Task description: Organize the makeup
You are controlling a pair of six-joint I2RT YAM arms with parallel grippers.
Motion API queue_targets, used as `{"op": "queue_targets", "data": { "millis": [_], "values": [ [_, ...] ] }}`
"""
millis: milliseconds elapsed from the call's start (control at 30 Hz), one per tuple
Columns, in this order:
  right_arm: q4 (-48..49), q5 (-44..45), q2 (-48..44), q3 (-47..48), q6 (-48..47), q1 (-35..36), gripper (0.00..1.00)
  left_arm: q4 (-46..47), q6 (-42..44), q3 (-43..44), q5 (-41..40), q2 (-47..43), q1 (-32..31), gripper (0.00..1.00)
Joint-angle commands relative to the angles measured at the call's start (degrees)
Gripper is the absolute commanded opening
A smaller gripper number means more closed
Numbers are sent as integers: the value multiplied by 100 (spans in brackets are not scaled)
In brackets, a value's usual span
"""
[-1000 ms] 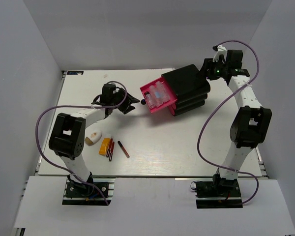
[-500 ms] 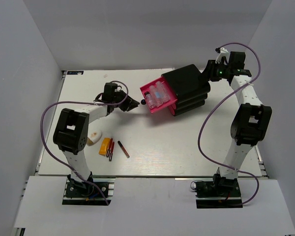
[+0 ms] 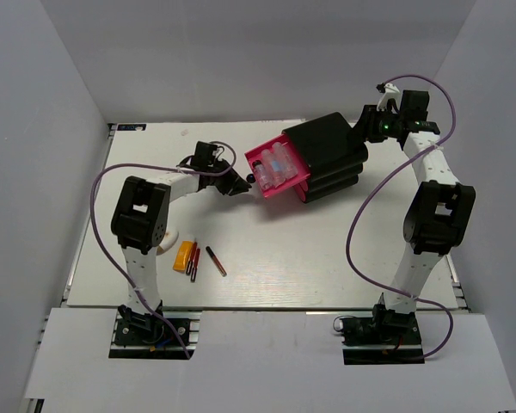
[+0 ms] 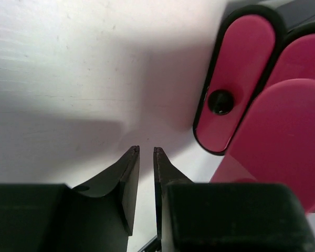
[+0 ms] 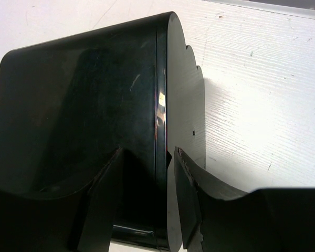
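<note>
I brace the black box (image 3: 331, 157) with my right gripper (image 5: 147, 210) pinching its rear edge, left gripper (image 4: 146, 157) nearly pressed together and empty by the open drawer (image 3: 277, 169) holding bottles (image 3: 275, 162); orange tube (image 3: 183, 255) and pencils (image 3: 216, 261) await on the surface (image 3: 327, 258).

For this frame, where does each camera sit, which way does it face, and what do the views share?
Top external: fixed above and behind the bases, looking down on the table, both arms and the black box.
Left wrist: on the left arm, facing the pink drawer fronts; the left gripper, nearly shut and empty, shows in front.
Right wrist: on the right arm, facing the box's back; the right gripper straddles its edge.
Shared: all three views show the box.
</note>
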Motion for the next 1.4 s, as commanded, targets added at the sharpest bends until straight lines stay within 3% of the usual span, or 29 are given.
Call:
{"op": "queue_targets", "data": {
  "millis": [0, 333, 567, 1000, 1367],
  "values": [
    [-52, -74, 34, 179, -35, -8, 49, -57, 155, 235, 368, -27, -39, 29],
    [-96, -91, 52, 153, -52, -8, 49, 804, 40, 77, 1018, -97, -92, 29],
    [-166, -91, 60, 135, -123, 10, 48, 858, -12, 209, 1045, -80, -92, 29],
    [-359, -12, 148, 214, -219, 19, 48, 1903, -285, 375, 1361, -150, -197, 29],
    [-623, -47, 262, 267, -351, 45, 47, 2027, -382, 858, 1458, 122, -364, 30]
  ]
}}
